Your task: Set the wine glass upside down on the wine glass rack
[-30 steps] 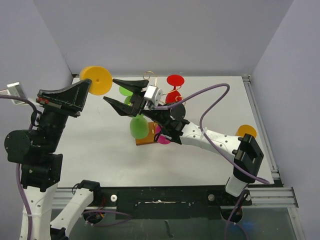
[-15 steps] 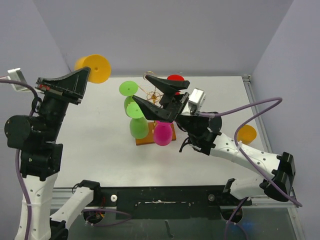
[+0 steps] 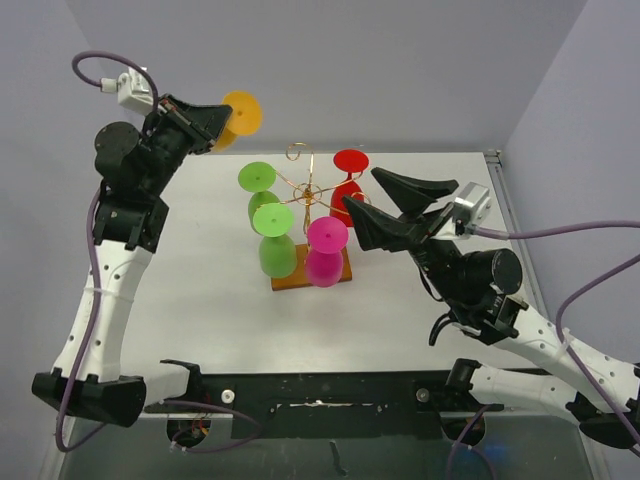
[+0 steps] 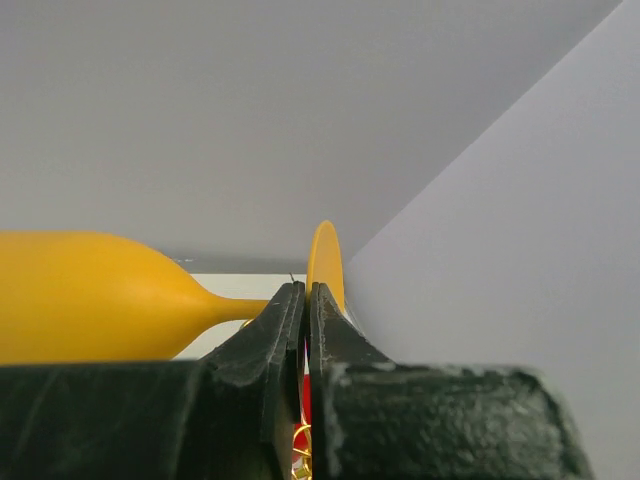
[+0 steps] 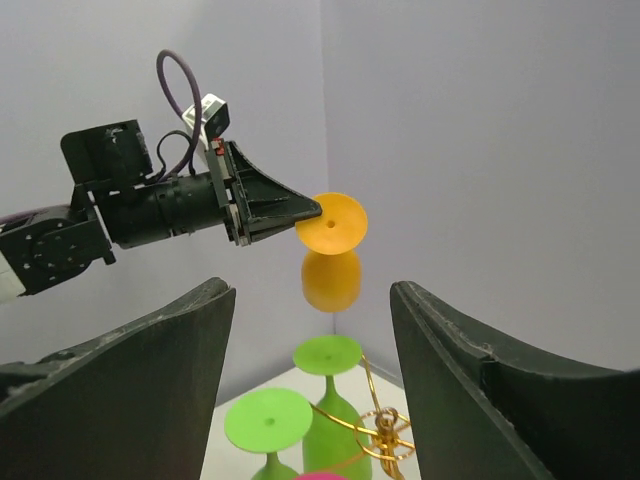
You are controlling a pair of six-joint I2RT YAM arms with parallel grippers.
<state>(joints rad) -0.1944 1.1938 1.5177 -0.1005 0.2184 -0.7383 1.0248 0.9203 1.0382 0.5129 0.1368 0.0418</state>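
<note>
The orange wine glass [image 3: 241, 110] hangs in the air over the table's back left, foot up and bowl down. My left gripper [image 3: 218, 118] is shut on the rim of its foot [image 4: 323, 258], with the bowl [image 4: 90, 295] to the left of the jaws. The wine glass rack [image 3: 303, 190], gold wire on a brown wooden base [image 3: 290, 282], stands mid-table, to the right of the glass and lower. My right gripper [image 3: 360, 187] stands open just right of the rack, holding nothing. In the right wrist view the orange wine glass [image 5: 330, 275] shows between its fingers [image 5: 150, 380], far off.
Upside down on the rack hang two green glasses [image 3: 272, 240] [image 3: 256, 180], a magenta one [image 3: 326, 250] and a red one [image 3: 349, 185]. Grey walls close the back and sides. A metal rail [image 3: 515, 240] runs along the table's right edge.
My left arm has swung right and slightly down, carrying the orange glass from the far left towards the rack. My right arm has drawn back from the rack to its right, jaws still open.
</note>
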